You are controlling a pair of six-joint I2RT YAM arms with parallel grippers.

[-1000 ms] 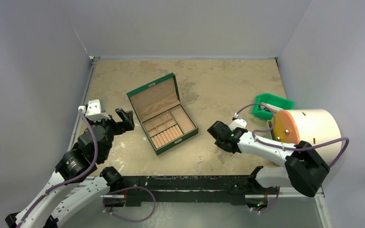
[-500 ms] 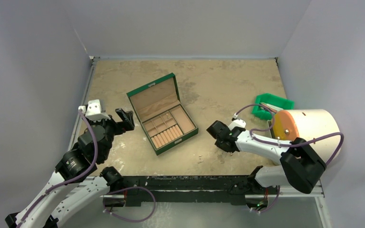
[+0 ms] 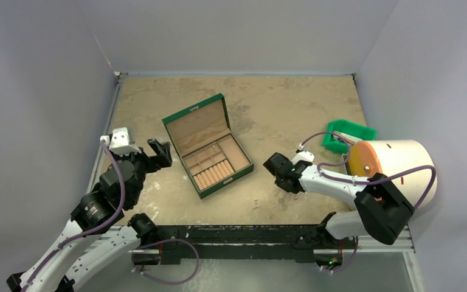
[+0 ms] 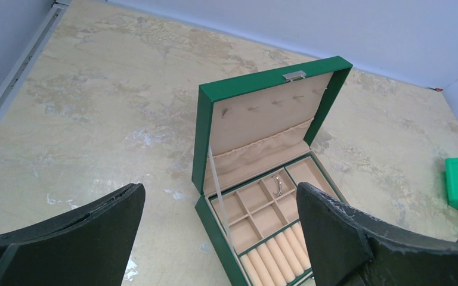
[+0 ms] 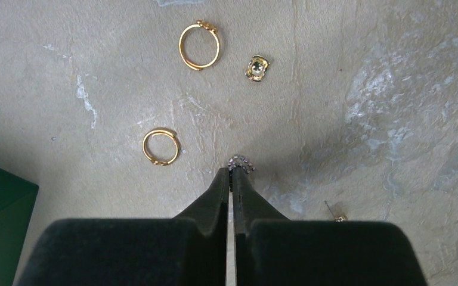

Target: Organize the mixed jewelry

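Top view: the green box (image 3: 210, 149) sits with its lid up in the middle of the tabletop (image 3: 280, 100). My left tool (image 3: 160, 152) hovers just left of it. My right tool (image 3: 273, 165) is low over the tabletop to the right, close beside the box. The loose pieces are too small to make out from here.

Left wrist view: the left tool is released, its fingers spread wide and holding nothing, facing the open box. I count 1 silver piece (image 4: 278, 185) lying in one of the small square compartments. The rest of the box looks bare.

Right wrist view: the right tool is clenched, tips almost touching, down at a tiny studded hoop (image 5: 241, 161). Whether the hoop is actually pinched I cannot tell. Lying loose on the tabletop are a larger gold ring (image 5: 199, 46), a smaller gold ring (image 5: 161, 146), a stud (image 5: 257, 67) and a post earring (image 5: 334, 214) near the right.

My read is that this is early going: 1 piece is filed and at least 5 are left to carry over to the box.
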